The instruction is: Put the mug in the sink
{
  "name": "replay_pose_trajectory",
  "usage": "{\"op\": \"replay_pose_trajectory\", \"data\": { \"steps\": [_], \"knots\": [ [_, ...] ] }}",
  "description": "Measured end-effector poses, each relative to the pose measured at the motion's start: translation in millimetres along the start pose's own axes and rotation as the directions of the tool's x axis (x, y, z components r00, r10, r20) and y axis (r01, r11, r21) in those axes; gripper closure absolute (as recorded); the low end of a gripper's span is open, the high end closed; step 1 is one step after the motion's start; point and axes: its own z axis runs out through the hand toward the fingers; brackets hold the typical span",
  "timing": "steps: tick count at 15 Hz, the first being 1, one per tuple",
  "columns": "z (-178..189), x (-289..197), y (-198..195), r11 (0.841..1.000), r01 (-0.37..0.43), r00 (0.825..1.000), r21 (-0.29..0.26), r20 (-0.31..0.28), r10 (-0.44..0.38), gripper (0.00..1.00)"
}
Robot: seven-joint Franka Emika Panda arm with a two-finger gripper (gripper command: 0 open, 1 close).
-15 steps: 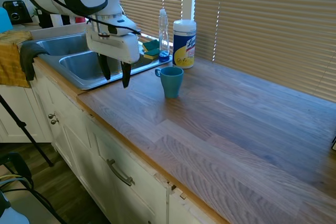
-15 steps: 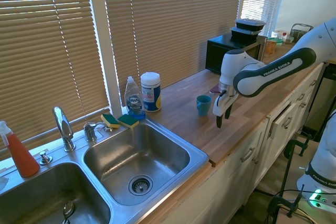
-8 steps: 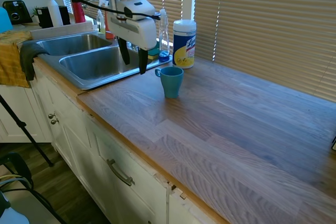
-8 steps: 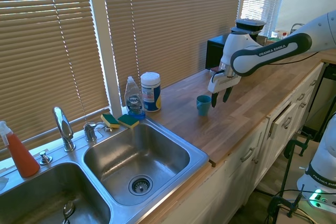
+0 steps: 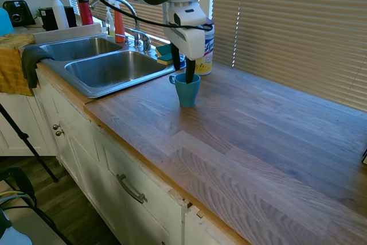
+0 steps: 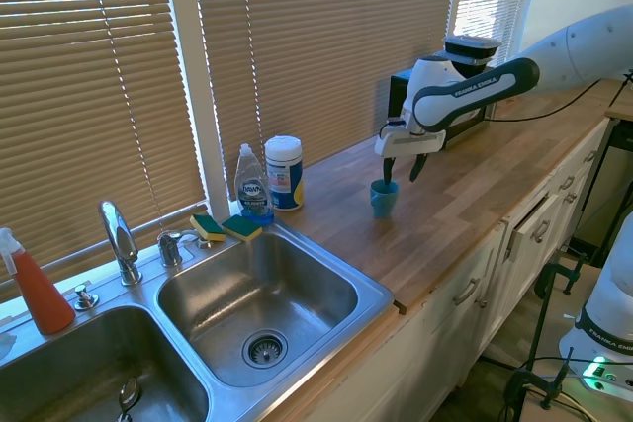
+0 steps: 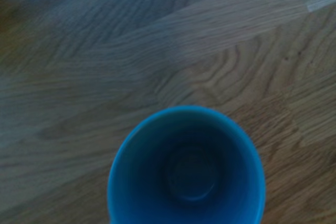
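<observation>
Across a long wooden countertop (image 5: 241, 124) sits a stainless two-basin sink (image 5: 109, 70) — well away from the fingers, toward the arm's base side. Between sink and window blinds stands a white wipes canister (image 5: 202, 47), just behind the gripper. The gripper (image 5: 182, 68) hangs directly above a small teal mug (image 5: 187, 89), fingers spread apart and pointing down; one fingertip (image 5: 190, 76) appears to reach the rim, possibly dipping inside, though contact is unclear. The mug stands upright on the counter, handle turned toward the sink. This looks like the approach-to-grasp step: next, the fingers likely need to straddle the mug wall and close before any lift toward the basin. Only the wrist view shows the mug's empty interior (image 7: 191, 174); only the second exterior view shows both open fingers (image 6: 388, 167) clearly — and the basin drain.
</observation>
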Motion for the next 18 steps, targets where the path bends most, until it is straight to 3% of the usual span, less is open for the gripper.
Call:
{"op": "replay_pose_trajectory", "data": {
  "steps": [6,7,18],
  "knots": [
    [37,26,-13,0.996,-0.077,0.997,-0.055,-0.015,0.076,0.0],
    [44,28,-14,0.995,-0.079,0.997,-0.068,-0.013,0.079,1.0],
    [81,33,-24,0.989,-0.081,0.997,-0.121,0.001,0.082,1.0]
  ]
}}
